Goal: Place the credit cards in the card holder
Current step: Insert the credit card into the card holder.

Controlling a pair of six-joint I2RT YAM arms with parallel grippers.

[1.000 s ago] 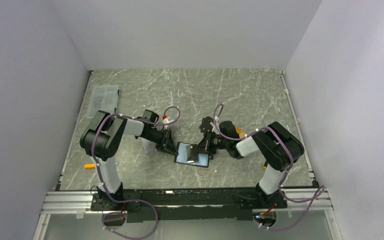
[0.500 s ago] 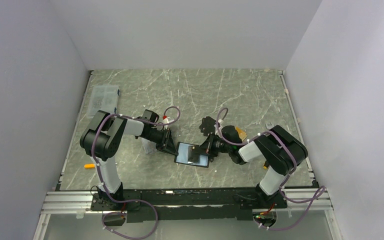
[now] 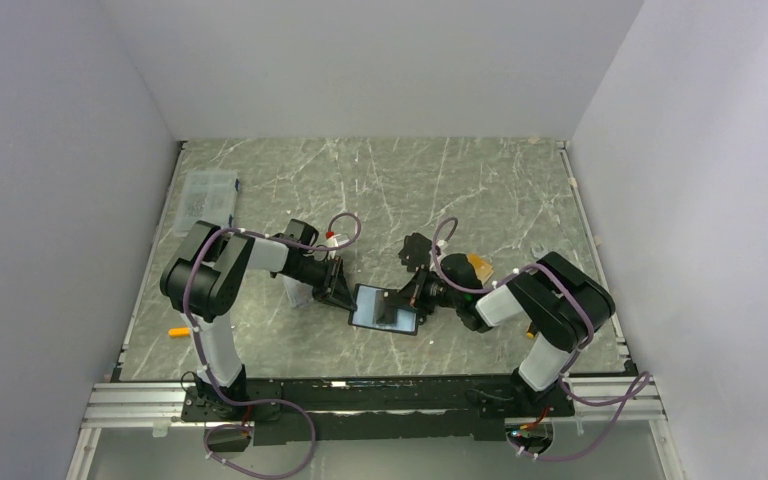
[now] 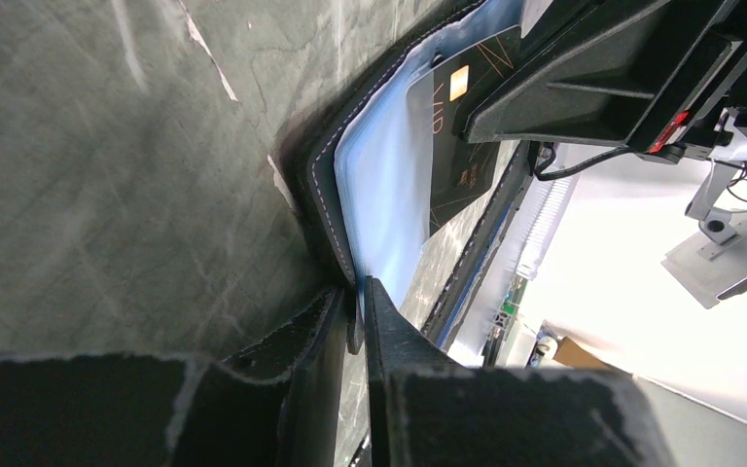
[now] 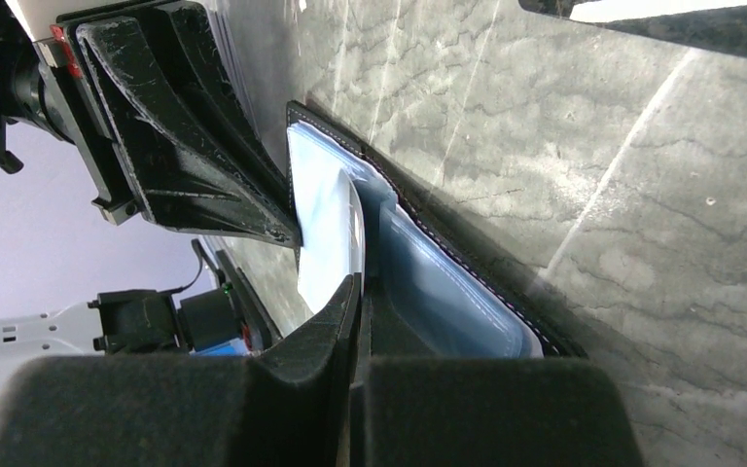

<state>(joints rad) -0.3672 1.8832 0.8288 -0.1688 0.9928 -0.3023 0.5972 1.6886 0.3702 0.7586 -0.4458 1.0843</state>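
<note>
The black card holder lies open, a black credit card across its clear pockets.

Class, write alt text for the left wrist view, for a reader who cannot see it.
The left gripper pinches the edge of the open black card holder between nearly closed jaws, on a grey marbled table. Beyond, the right gripper holds a black card with a gold chip against the holder's clear bluish pockets.

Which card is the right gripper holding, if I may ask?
The black card with the gold chip, pinched by the right gripper over the wallet; the orange card lies on the table.
</note>
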